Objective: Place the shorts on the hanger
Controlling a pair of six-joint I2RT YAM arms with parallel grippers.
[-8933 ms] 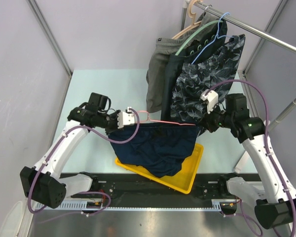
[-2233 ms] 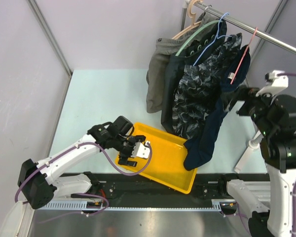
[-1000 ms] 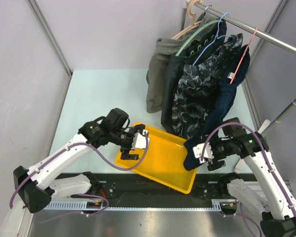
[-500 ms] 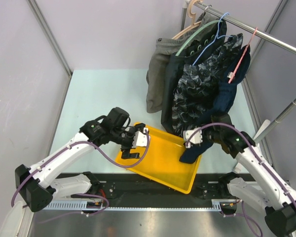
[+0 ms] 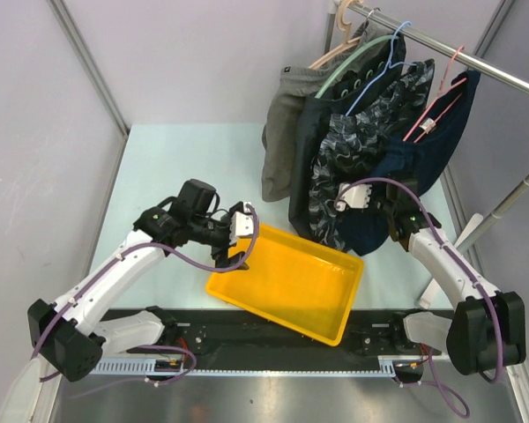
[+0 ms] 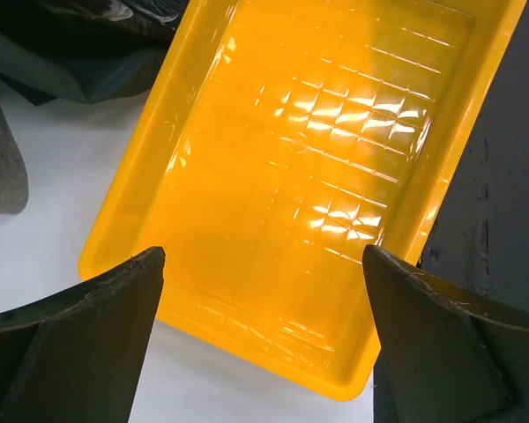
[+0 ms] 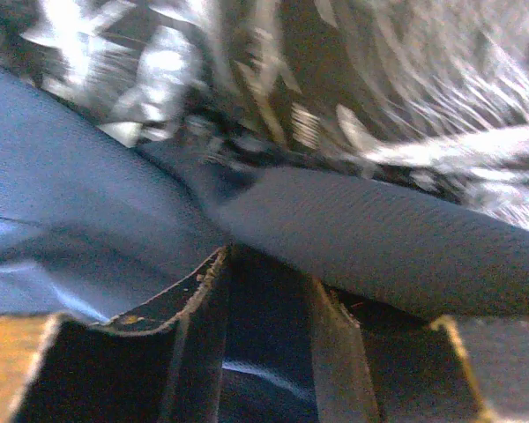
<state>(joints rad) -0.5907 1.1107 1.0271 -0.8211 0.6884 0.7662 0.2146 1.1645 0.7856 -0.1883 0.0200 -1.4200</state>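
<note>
The dark navy shorts (image 5: 432, 150) hang from the pink-red hanger (image 5: 438, 107) on the rail at the upper right, a pale clip (image 5: 426, 126) on the waistband. My right gripper (image 5: 375, 211) is at their lower edge, beside the patterned shorts. In the right wrist view the navy shorts (image 7: 379, 238) fill the gap of this gripper (image 7: 264, 286), now opening. My left gripper (image 5: 235, 244) hovers open over the left edge of the yellow tray (image 5: 309, 245). Its dark fingers (image 6: 79, 326) frame the tray (image 6: 247, 132) with nothing between them.
Grey shorts (image 5: 286, 115) and black-grey patterned shorts (image 5: 353, 150) hang from the same rail (image 5: 489, 70), on a tan hanger (image 5: 357, 60) and a blue wire hanger (image 5: 381, 63). Pale walls with metal posts enclose the light table (image 5: 176, 167).
My right gripper has moved the lower end of the navy shorts toward the hanging clothes and is now opening. The left gripper drew back a little to the tray's left edge.
</note>
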